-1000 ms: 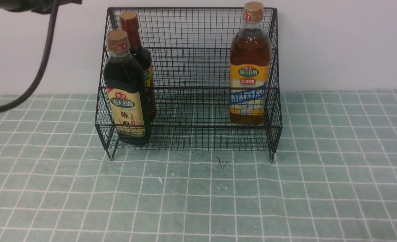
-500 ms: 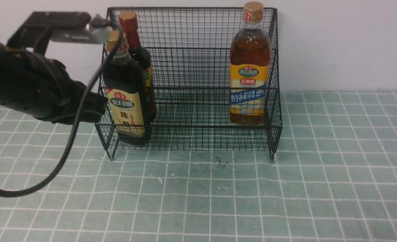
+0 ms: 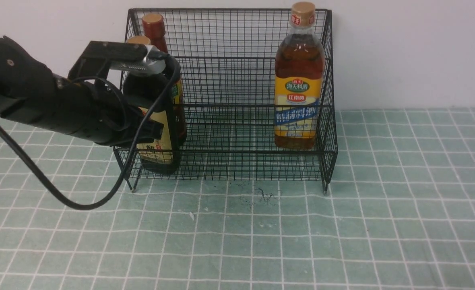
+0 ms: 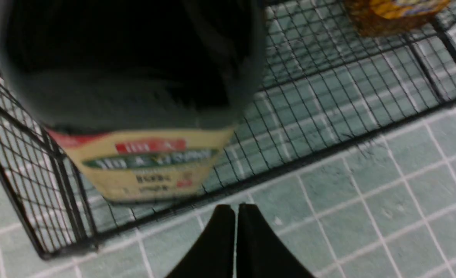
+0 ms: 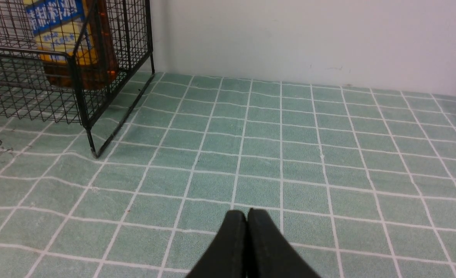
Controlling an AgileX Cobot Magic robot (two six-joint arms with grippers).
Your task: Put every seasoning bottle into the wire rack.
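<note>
The black left gripper, jaws pressed together and empty, hangs before the dark gold-capped, cream-labelled bottle in the black wire-mesh rack, left near corner. Behind stands the reddish-necked dark bottle; far right, the amber bottle. The right gripper is also pressed together.

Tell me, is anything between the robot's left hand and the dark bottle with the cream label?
Only the wire rack's low front mesh. The shut left hand is outside the rack, in front of the cream-label bottle, which stands inside on the lower tier. Above that rail, nothing visible blocks the bottle.
</note>
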